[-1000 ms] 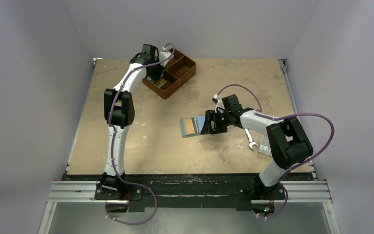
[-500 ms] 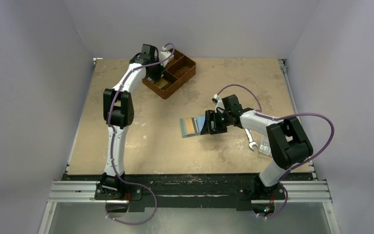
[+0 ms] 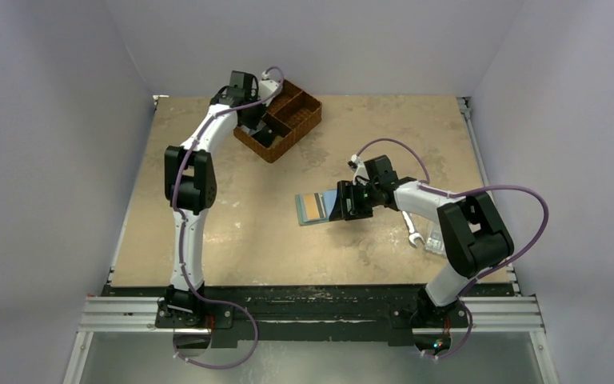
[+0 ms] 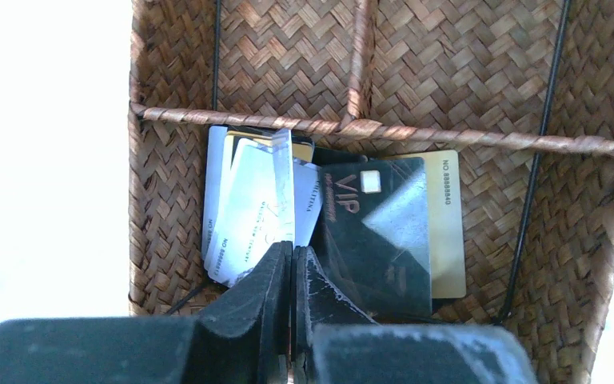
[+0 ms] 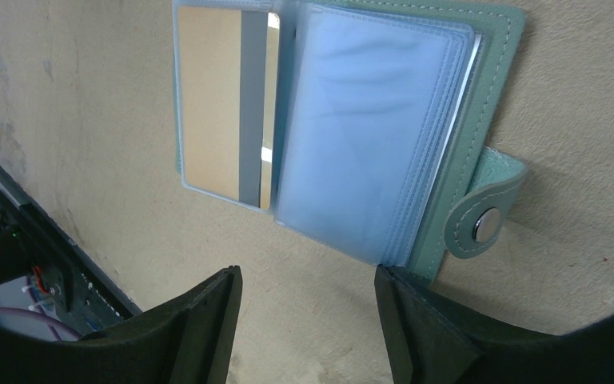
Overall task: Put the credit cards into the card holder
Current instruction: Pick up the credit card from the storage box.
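The black card carries "VIP" in pale letters, and the gold card under it shows a number beginning "NO 8888". The print on the white ones is too small to read. These credit cards lie in one compartment of the wicker basket.

Compared with one second before, the left arm has shifted a little over the basket, and its jaws have narrowed. The right arm and the card holder are unchanged.

The left jaws are almost pressed together, pinching the near end of a white card that stands tilted up. The right jaws are spread wide and hold nothing, just beside the card holder, which lies open on the tabletop.
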`<state>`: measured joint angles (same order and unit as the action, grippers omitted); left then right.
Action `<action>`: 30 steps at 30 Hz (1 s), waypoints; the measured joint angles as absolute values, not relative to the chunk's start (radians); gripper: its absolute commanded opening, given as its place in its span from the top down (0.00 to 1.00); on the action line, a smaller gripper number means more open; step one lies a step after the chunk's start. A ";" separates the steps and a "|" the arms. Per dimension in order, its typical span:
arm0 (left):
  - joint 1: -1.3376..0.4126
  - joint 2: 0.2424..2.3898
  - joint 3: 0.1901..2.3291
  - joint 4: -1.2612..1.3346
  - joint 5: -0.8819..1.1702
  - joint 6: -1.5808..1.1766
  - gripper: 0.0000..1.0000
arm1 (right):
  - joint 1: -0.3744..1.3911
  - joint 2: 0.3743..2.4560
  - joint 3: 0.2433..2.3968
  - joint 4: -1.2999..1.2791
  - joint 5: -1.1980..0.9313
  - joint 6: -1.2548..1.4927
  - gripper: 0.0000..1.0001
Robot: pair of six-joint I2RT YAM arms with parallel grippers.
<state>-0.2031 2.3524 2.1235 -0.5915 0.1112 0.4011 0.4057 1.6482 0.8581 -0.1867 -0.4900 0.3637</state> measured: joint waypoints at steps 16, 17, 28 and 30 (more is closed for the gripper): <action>-0.201 2.347 2.124 -0.582 0.081 0.368 1.00 | 0.406 1.648 0.858 -0.186 -0.493 0.364 0.31; -0.201 2.343 2.123 -0.579 0.072 0.358 1.00 | 0.406 1.648 0.858 -0.186 -0.494 0.364 0.31; -0.200 2.117 2.049 -0.464 -0.006 0.247 1.00 | 0.406 1.612 0.858 -0.189 -0.490 0.363 0.29; -0.199 2.074 2.049 -0.450 -0.006 0.204 1.00 | 0.406 1.581 0.858 -0.194 -0.489 0.362 0.29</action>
<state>-0.1986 2.0739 2.0487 -0.4496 -0.0055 0.2035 0.4057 1.5806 0.8581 -0.1940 -0.4892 0.3618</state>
